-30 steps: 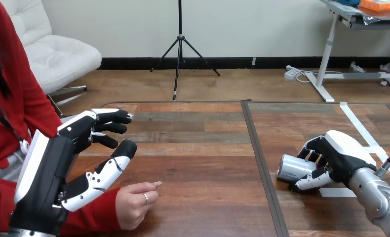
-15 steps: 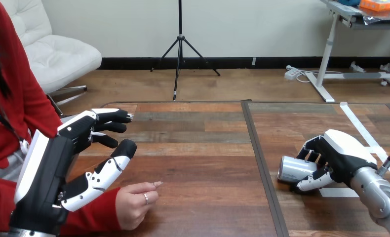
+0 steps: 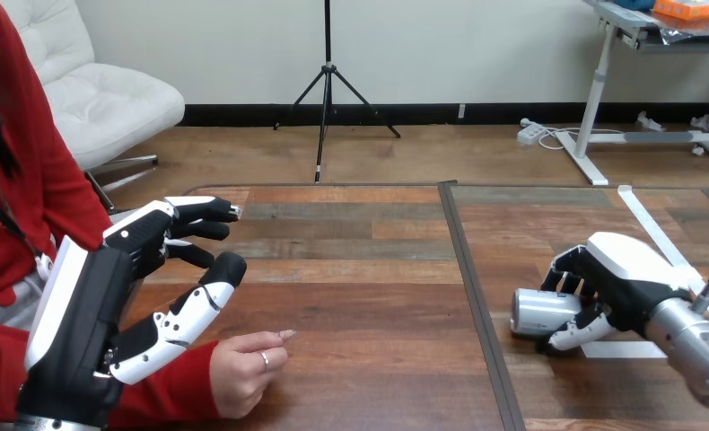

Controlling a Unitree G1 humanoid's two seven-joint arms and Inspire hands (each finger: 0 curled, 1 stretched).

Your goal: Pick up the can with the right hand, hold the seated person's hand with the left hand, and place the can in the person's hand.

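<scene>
A silver can [image 3: 541, 312] lies on its side on the right half of the wooden table [image 3: 360, 269]. My right hand [image 3: 616, 285] is over it with fingers and thumb curled round its right end. My left hand [image 3: 144, 269] hovers open at the left, fingers spread and pointing right. Just below it, the person's hand [image 3: 248, 356] rests on the table in a loose fist with a red sleeve behind it. My left hand is above the person's wrist, apart from it.
A dark seam [image 3: 472, 296] runs front to back down the table's middle. White tape strips [image 3: 660, 238] mark the table's right part near my right hand. The person sits at the left edge.
My right hand with the can has shifted slightly to the right and toward me. The left hand and the person's hand have stayed in place.
</scene>
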